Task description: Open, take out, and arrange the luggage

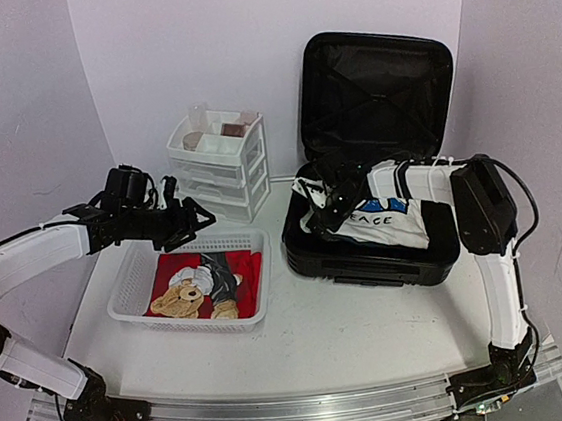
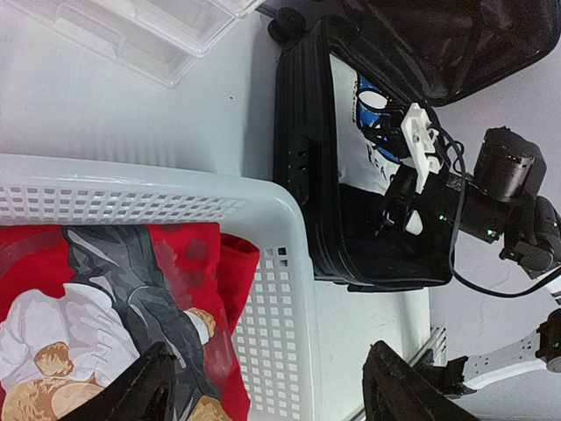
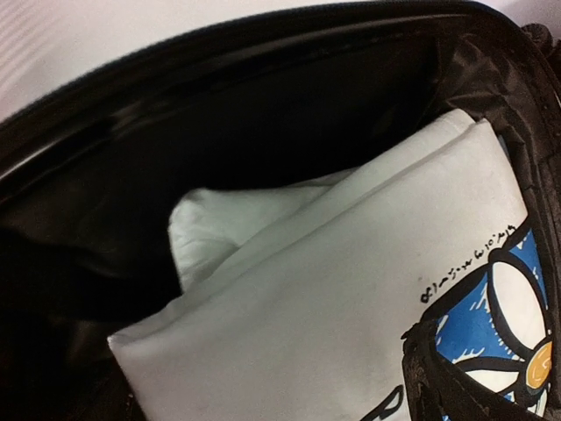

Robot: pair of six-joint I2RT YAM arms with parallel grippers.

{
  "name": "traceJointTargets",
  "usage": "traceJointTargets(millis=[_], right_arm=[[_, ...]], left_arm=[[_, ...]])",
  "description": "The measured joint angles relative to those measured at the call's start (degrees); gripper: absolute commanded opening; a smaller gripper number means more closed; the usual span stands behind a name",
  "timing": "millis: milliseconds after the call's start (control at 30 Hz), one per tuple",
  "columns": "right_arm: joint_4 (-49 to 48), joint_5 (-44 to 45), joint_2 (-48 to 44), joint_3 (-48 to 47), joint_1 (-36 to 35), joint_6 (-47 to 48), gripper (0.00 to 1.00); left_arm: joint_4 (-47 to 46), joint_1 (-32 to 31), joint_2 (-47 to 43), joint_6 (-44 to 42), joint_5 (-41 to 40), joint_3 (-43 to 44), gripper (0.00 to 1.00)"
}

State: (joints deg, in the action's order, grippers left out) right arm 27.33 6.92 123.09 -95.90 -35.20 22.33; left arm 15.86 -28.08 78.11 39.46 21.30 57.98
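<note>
Luggage [image 1: 374, 90] floor largely out of sight beneath white shirt [image 1: 398, 226]

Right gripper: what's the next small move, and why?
Probably lower the right gripper and close on the folded white shirt. The luggage lies open, the jaws stand open just above the shirt, holding nothing, and a red shirt already lies in the basket.

L gripper [image 1: 190, 223] hangs over far rim of basket [image 1: 125, 287]; bear tee [image 1: 203, 284] lies in basket, below & nearer than it. Drawer unit [image 1: 218, 167] stands behind it on table [image 1: 373, 321]. To its right lies luggage [image 1: 367, 265], lid up at back. R gripper [image 1: 327, 209] sits inside luggage, over left end of folded tee [image 1: 393, 221]; rest of tee runs to its right.
</note>
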Motion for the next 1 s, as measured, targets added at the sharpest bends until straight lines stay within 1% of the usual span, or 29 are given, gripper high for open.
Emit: traceJointTargets(millis=[167,300,367,433,467,500,567,600,633,733,867,900,967,1000], right_arm=[[-0.94,5.46,2.27,-2.82,-0.11,-1.16,0.97],[-1.11,7.1,2.58,-3.48,-0.24,-1.29,0.97],[-1.27,8.24,2.58,-3.69,-0.22,-1.18,0.95],[-1.49,9.4,2.58,-3.74,-0.22,-0.81,0.9],[-1.55,9.81,2.58,-3.76,-0.22,-0.57,0.86],[-1.64,10.1,2.58,-3.76,-0.22,-0.28,0.79],[-1.73,10.25,2.58,-3.87,-0.22,0.22,0.67],[-1.77,10.23,2.6,-3.98,-0.22,0.92,0.64],[-1.7,9.97,2.6,-4.15,-0.22,1.29,0.63],[-1.66,8.68,2.6,-4.46,-0.15,2.12,0.65],[-1.29,7.15,2.6,-4.48,-0.09,2.75,0.64],[-1.14,6.86,2.6,-4.5,-0.02,2.86,0.66],[-0.96,6.03,2.6,-4.55,0.04,3.17,0.75],[-0.92,5.62,2.6,-4.55,0.09,3.28,0.78]], left_arm=[[-0.02,0.0,0.0,-0.26,0.04,0.0,0.73],[-0.02,0.0,0.0,-0.39,0.15,0.0,0.73],[-0.02,0.0,0.0,-0.42,0.17,0.0,0.72],[-0.02,0.0,0.0,-0.42,0.22,0.0,0.72],[0.0,0.0,0.0,-0.42,0.26,0.0,0.72],[-0.02,0.0,0.0,-0.42,0.39,0.0,0.72],[-0.02,0.0,0.0,-0.42,0.66,0.0,0.72],[0.0,0.0,0.0,-0.42,0.72,0.0,0.72],[-0.02,0.0,0.0,-0.42,0.83,0.0,0.72],[-0.02,0.0,0.0,-0.42,1.09,0.0,0.72],[-0.02,0.0,0.0,-0.42,1.2,0.0,0.72],[0.0,0.0,0.0,-0.39,1.25,0.0,0.72],[-0.02,0.0,0.0,-0.39,1.53,0.0,0.72],[-0.02,0.0,0.0,-0.39,1.64,0.0,0.72]])
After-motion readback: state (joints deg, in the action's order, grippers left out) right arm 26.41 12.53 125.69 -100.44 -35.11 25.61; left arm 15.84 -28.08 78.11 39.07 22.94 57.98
